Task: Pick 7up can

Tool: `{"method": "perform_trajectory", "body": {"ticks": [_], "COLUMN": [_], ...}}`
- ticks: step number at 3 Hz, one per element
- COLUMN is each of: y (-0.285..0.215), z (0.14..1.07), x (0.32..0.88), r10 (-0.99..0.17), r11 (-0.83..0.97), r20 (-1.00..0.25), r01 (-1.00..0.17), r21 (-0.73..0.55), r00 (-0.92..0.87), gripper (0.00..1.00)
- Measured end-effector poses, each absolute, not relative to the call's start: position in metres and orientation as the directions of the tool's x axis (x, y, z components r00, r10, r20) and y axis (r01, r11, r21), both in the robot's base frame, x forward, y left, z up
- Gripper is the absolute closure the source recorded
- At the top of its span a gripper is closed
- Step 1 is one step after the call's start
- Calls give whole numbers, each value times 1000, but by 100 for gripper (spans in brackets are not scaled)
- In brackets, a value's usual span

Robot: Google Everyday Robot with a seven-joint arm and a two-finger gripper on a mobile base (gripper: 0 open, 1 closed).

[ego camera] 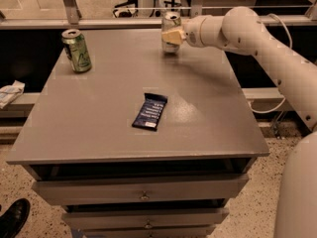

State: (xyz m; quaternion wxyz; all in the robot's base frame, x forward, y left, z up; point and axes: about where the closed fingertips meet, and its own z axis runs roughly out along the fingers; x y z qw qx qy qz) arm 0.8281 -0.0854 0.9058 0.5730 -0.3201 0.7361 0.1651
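Note:
The 7up can, pale silver with a silver top, stands upright near the far edge of the grey table, right of centre. My gripper reaches in from the right on a white arm. A pale yellow finger lies across the can's front at mid-height, and the gripper is closed around the can. The can's base is level with the tabletop. It is not lifted.
A bright green can stands at the far left of the table. A flat dark blue snack packet lies near the middle. Drawers sit below the front edge. A railing runs behind the table. A black shoe is on the floor at the lower left.

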Motion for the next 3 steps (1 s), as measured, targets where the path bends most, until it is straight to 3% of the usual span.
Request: {"method": "perform_trajectory", "body": {"ticks": [1,3], "y": [-80,-60], "z": [927,958], "x": [807,767], "r10": [-237,-145], "r11": [712,646], "r20": [-963,-980], "r01": [-697,-763], "r21": [-85,10], "r00": [-126,-136], "gripper": [100,100]}}
